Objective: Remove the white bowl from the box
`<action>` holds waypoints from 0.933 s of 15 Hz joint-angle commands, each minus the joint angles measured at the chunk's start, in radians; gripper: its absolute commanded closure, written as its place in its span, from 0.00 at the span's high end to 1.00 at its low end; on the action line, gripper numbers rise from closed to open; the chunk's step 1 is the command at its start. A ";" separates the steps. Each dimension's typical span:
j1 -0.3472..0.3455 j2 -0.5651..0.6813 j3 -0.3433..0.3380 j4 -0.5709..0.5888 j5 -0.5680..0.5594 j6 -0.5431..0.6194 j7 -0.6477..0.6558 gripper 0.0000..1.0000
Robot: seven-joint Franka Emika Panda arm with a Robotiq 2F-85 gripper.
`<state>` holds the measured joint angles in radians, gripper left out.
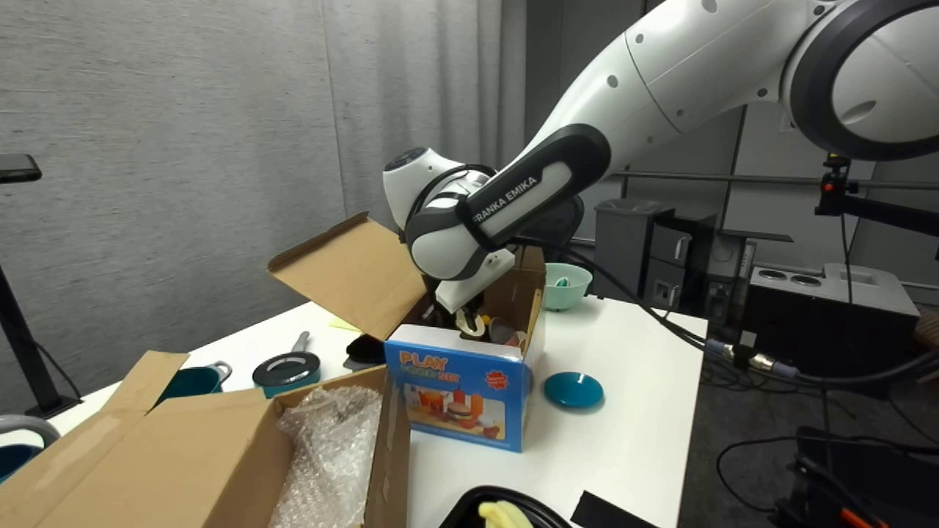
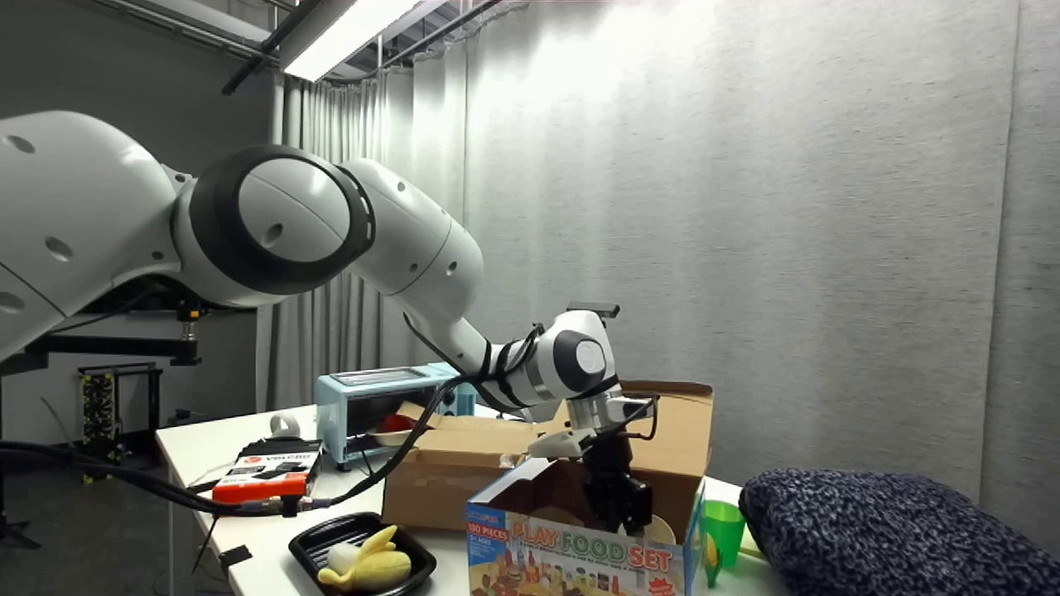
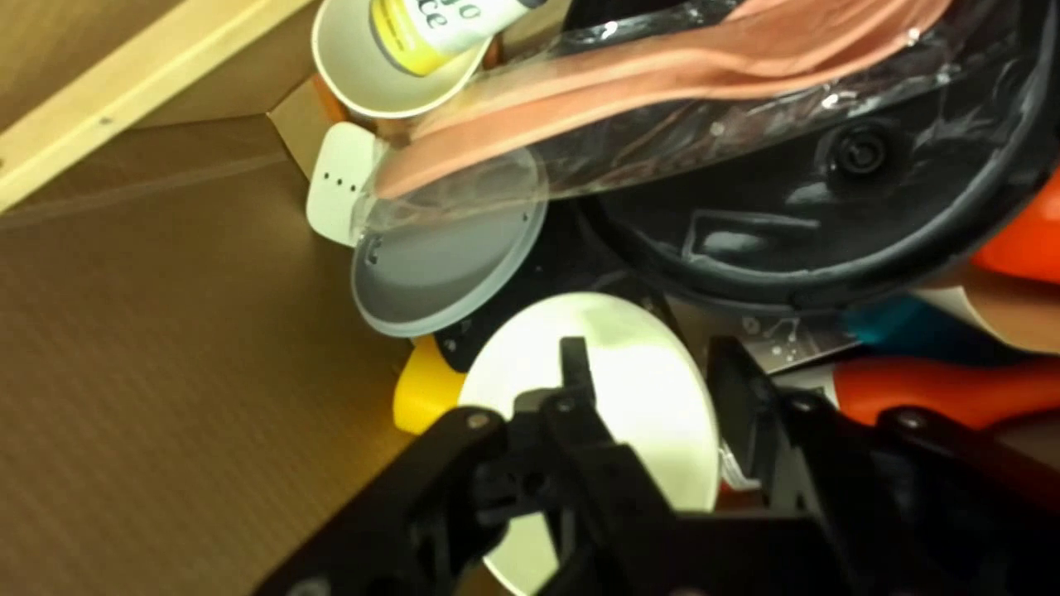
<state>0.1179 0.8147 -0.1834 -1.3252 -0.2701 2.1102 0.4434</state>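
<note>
The white bowl (image 3: 530, 348) lies inside the open box (image 2: 580, 550). This box is brown inside, with blue printed "Play Food Set" outer walls and an upright brown flap (image 1: 352, 271). The bowl also shows just behind the box's front edge in an exterior view (image 2: 660, 531). My gripper (image 3: 654, 364) reaches down into the box and is open. In the wrist view one finger is over the bowl's inside and the other lies just outside its right rim. The lower part of the bowl is hidden by the gripper. I cannot tell whether the fingers touch it.
Around the bowl are a grey lid (image 3: 447, 257), wrapped pink utensils (image 3: 679, 91), a black round pan or lid (image 3: 811, 199) and a cup (image 3: 397, 74). Outside are a larger cardboard box with bubble wrap (image 1: 334, 440), a black tray (image 2: 302, 546), a teal plate (image 1: 574, 390) and a green cup (image 2: 723, 530).
</note>
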 commanded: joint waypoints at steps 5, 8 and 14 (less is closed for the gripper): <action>-0.025 -0.077 0.017 -0.001 0.014 -0.013 -0.077 0.00; -0.032 -0.103 0.030 -0.003 0.026 -0.016 -0.111 0.01; -0.053 -0.192 0.099 -0.018 0.079 -0.032 -0.279 0.01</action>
<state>0.0896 0.6861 -0.1343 -1.3265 -0.2248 2.1085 0.2684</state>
